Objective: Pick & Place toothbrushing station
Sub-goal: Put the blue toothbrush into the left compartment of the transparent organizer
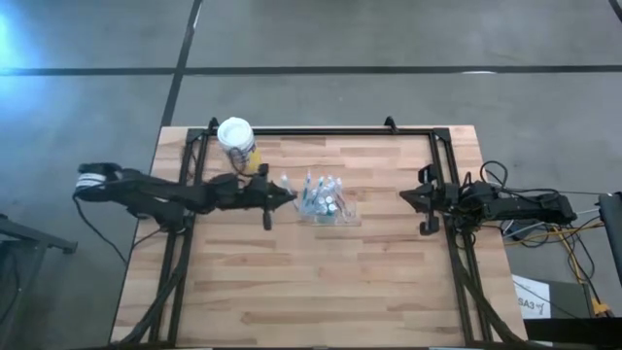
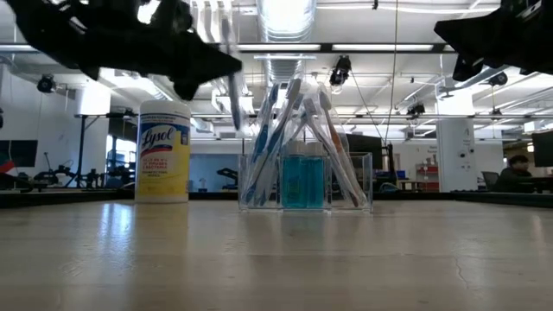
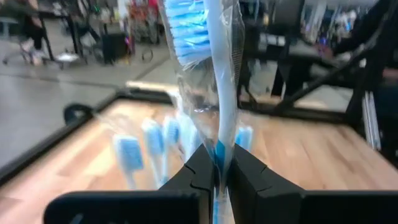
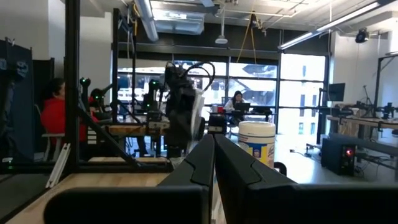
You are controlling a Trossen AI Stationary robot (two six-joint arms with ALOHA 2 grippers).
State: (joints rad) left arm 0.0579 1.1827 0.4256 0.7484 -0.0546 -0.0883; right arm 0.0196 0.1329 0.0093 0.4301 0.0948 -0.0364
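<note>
Nearest the left wrist camera, the left gripper [image 3: 217, 177] has its fingers clamped on the handle of a wrapped toothbrush [image 3: 219, 74], blue-and-white bristled head upright above the fingers in clear film. From above, that gripper [image 1: 288, 196] sits raised just at nine o'clock of the clear holder [image 1: 328, 206], which stands near the table's [image 1: 321, 292] centre with the other toothbrushes [image 2: 289, 130] leaning together inside it. At ten o'clock of the holder stands the yellow canister [image 1: 236, 141]. Well off at three o'clock, the right gripper [image 1: 424, 199] hangs above the table edge, fingers pressed together, holding nothing.
</note>
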